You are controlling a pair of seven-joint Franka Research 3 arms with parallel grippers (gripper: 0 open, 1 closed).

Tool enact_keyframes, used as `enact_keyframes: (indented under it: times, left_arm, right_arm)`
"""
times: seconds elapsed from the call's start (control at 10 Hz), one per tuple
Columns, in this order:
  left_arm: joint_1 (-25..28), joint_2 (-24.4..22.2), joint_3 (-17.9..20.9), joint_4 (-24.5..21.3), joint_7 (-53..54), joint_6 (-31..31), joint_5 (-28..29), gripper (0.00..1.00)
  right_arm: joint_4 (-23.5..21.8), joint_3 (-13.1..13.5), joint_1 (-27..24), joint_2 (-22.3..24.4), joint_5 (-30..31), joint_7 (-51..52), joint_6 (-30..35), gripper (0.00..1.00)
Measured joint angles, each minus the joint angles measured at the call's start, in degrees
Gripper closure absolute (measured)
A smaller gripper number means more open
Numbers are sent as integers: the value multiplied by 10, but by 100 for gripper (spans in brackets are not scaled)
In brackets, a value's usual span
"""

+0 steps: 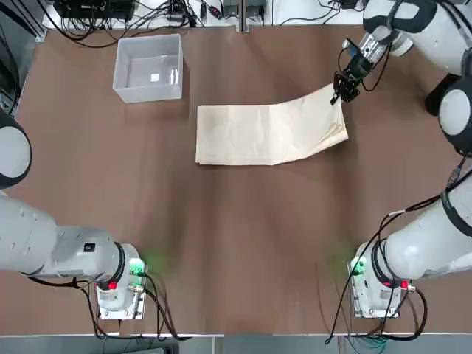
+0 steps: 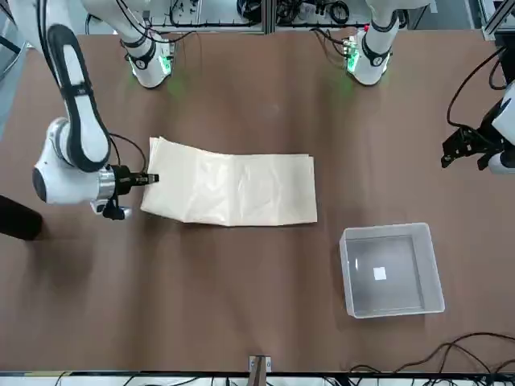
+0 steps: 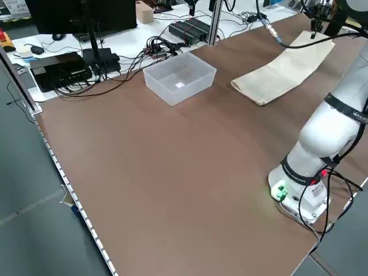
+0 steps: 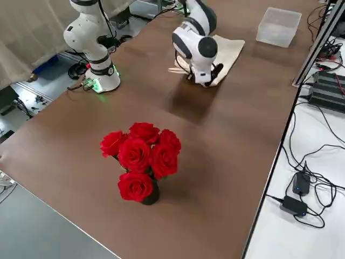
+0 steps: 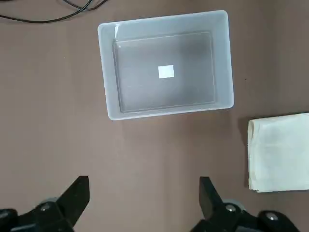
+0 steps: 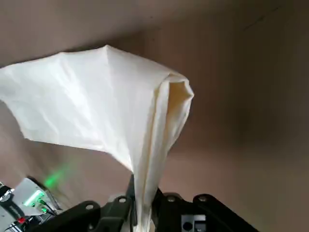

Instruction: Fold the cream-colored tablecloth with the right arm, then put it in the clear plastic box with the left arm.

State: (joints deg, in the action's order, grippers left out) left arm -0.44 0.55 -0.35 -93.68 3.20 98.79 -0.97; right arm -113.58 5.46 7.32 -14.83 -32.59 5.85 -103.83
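Two claws are in play, doing different jobs. The cream-colored tablecloth [image 1: 240, 135] is laid out as a long folded strip on the table [image 1: 184, 251], beside the clear plastic box [image 5: 171, 112] but apart from it. Its end on the robot's right is pinched by the right claw [image 2: 151, 178], and the layers are bunched between the fingertips.

The step in hand looks like another fold, toward the box side. That end is best lifted just enough to clear the lower layers, then carried over low and slow so the rest isn't dragged along. Ideally the edges get lined up before anything is released — the bunched grip could leave a skewed corner. A narrower packet should be easier to drop in too, since the strip is wider than the box.

The left claw [image 5: 145, 179] is spread with nothing in it, held above the table near the box — probably best kept out of the way until the fold is done.

As for branding, a small plain white label [image 5: 166, 71] is seen on the box's bottom, but no writing can be read on it.
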Motion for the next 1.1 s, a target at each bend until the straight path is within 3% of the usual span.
enact_keyframes:
  times: [0.4, 1.1]
  left_arm:
    - [-1, 0, -1, 0, 0, 0, 0, 0]
    - [-4, 0, -5, 0, 0, 0, 0, 0]
  right_arm:
    - [2, -6, 45, 36, 0, -100, 9, 92]
    - [68, -11, 164, 46, 0, -338, 8, 92]
